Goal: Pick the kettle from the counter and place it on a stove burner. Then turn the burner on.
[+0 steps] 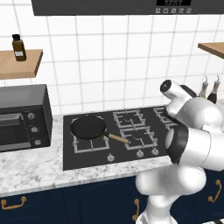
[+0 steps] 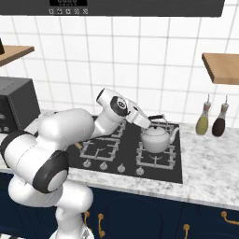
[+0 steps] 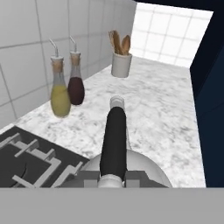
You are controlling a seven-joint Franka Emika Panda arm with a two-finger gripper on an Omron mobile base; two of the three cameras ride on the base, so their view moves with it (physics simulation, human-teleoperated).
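**Kettle at the burner, knob untouched**

Now the kettle [image 2: 156, 138] is at the near right stove burner [image 2: 155, 156] in the right base view, its spout pointing right toward the two oil bottles [image 2: 212, 119] standing on the counter [image 2: 212, 175]. The gripper [image 2: 150, 122] is reaching in from the left and is clamping the kettle's dark handle: in the hand view the finger tips [image 3: 89, 178] are pressed against either side of the black grip [image 3: 114, 140], with the rounded metal body just below.

So the carrying part is at or near its end, judging by where the kettle is; whether its base is fully settled on the grate is hard to tell. What is remaining is any lowering still needed, letting go, pulling the hand clear, and turning the matching knob [image 2: 139, 171] in the row along the stove's near edge.

Far to the left, a black frying pan [image 1: 89, 127] is occupying another burner, well apart from the kettle's spot.
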